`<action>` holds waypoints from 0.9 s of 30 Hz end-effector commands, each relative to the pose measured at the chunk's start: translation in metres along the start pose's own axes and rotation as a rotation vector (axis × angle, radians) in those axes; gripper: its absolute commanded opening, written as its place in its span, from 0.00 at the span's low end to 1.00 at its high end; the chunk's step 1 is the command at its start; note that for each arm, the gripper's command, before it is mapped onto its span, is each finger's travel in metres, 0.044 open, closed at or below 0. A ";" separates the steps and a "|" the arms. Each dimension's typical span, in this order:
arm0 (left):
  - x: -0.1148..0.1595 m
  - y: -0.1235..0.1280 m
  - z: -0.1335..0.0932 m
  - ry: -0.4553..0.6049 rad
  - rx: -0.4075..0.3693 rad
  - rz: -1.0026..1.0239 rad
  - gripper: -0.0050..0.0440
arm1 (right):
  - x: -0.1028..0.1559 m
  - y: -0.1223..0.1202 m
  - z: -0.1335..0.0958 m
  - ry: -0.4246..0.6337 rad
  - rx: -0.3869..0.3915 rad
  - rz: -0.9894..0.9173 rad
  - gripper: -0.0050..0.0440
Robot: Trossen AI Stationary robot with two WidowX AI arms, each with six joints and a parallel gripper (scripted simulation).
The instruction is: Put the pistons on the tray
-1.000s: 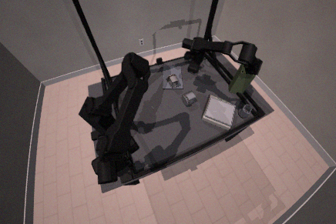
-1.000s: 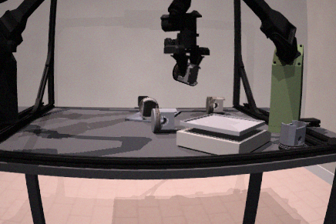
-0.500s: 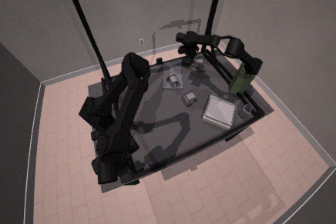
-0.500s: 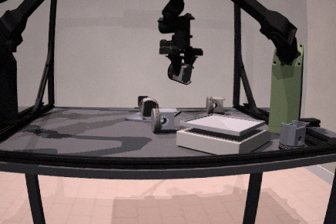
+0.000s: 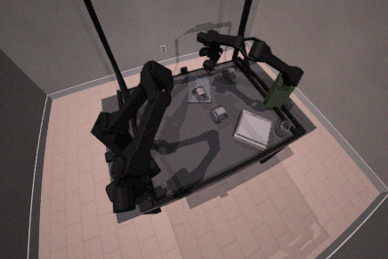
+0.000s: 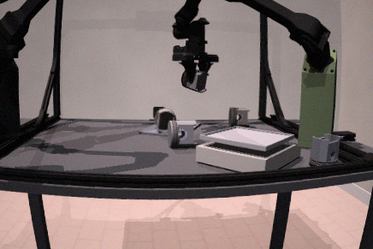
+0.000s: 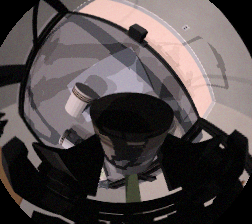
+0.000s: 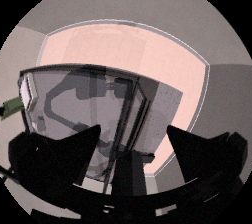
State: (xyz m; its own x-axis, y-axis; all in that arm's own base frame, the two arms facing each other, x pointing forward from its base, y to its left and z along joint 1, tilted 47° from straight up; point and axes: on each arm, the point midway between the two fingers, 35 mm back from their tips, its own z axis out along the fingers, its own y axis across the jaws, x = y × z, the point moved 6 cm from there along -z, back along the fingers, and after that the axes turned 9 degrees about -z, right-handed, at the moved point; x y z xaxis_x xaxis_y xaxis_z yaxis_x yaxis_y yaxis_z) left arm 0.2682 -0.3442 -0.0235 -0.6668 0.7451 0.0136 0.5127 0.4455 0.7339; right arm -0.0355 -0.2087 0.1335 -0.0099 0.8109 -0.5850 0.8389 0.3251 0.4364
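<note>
My left gripper (image 6: 196, 74) (image 5: 209, 62) is shut on a grey piston (image 6: 195, 80) (image 7: 131, 131) and holds it high above the back of the bench. The flat steel tray (image 5: 198, 82) (image 6: 147, 132) lies on the bench with one piston (image 5: 200, 93) (image 6: 163, 118) on it. A second piston (image 5: 218, 113) (image 6: 181, 133) (image 7: 78, 102) lies on its side on the bench. A third (image 5: 229, 76) (image 6: 239, 116) stands at the back. A fourth (image 5: 285, 127) (image 6: 325, 150) stands upright at the right corner. My right gripper (image 8: 134, 128) is open and empty, well above the bench.
A white box with a plate on top (image 5: 254, 127) (image 6: 247, 147) sits near the front right. The left arm's green mount (image 5: 278, 92) (image 6: 317, 103) stands at the right edge. Black posts rise at the back corners.
</note>
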 end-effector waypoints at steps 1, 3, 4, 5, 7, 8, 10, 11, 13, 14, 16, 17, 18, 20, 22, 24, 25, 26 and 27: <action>-0.016 -0.018 -0.007 -0.017 0.004 0.000 0.43 | 0.000 0.000 0.000 0.000 -0.003 0.000 1.00; -0.020 -0.022 -0.007 -0.017 0.004 0.000 0.43 | 0.000 0.000 0.000 0.000 -0.003 0.000 1.00; -0.020 -0.022 -0.007 -0.017 0.004 0.000 0.43 | 0.000 0.000 0.000 0.000 -0.003 0.000 1.00; -0.024 -0.025 -0.007 -0.017 0.004 0.000 0.43 | 0.000 0.000 0.000 0.000 -0.003 0.000 1.00; -0.031 -0.032 -0.007 -0.017 0.004 0.000 0.43 | 0.000 0.000 0.000 0.000 -0.003 0.000 1.00; -0.034 -0.036 -0.007 -0.017 0.004 0.000 0.43 | 0.000 0.000 0.000 0.000 -0.003 0.000 1.00; -0.042 -0.043 -0.007 -0.017 0.004 0.000 0.43 | 0.000 0.000 0.000 0.000 -0.003 0.000 1.00; -0.044 -0.045 -0.007 -0.016 0.004 0.000 0.43 | 0.000 0.000 0.000 0.000 -0.003 0.000 1.00; -0.043 -0.045 -0.007 -0.016 0.004 0.001 0.43 | 0.000 0.000 0.000 0.000 -0.003 0.000 1.00; -0.043 -0.045 -0.006 -0.018 0.000 0.027 0.43 | 0.000 0.000 0.000 0.000 -0.003 0.000 1.00; -0.043 -0.046 -0.006 -0.022 -0.008 0.080 0.43 | 0.000 0.000 0.000 0.000 -0.003 0.000 1.00; -0.043 -0.046 -0.006 -0.024 -0.012 0.106 0.43 | 0.000 0.000 0.000 0.000 -0.003 0.000 1.00; -0.043 -0.046 -0.006 -0.026 -0.016 0.133 0.43 | 0.000 0.000 0.000 0.000 -0.003 0.000 1.00; -0.043 -0.046 -0.006 -0.028 -0.020 0.159 0.43 | 0.000 0.000 0.000 0.000 -0.003 0.000 1.00; -0.043 -0.047 -0.006 -0.030 -0.024 0.185 0.43 | 0.000 0.000 0.000 0.000 -0.003 0.000 1.00; -0.043 -0.047 -0.006 -0.033 -0.033 0.238 0.43 | 0.000 0.000 0.000 0.000 -0.003 0.000 1.00; -0.043 -0.047 -0.006 -0.034 -0.037 0.264 0.43 | 0.000 0.000 0.000 0.000 -0.003 0.000 1.00; -0.043 -0.047 -0.006 -0.036 -0.042 0.290 0.43 | 0.000 0.000 0.000 0.000 -0.003 0.000 1.00; -0.043 -0.048 -0.006 -0.037 -0.046 0.316 0.43 | 0.000 0.000 0.000 0.000 -0.003 0.000 1.00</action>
State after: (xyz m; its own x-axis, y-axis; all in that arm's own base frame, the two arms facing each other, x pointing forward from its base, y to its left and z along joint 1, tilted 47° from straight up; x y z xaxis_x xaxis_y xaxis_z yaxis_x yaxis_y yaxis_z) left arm 0.2750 -0.3952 -0.0554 -0.5235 0.8347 0.1709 0.6340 0.2476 0.7326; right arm -0.0355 -0.2087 0.1335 -0.0099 0.8109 -0.5850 0.8389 0.3251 0.4364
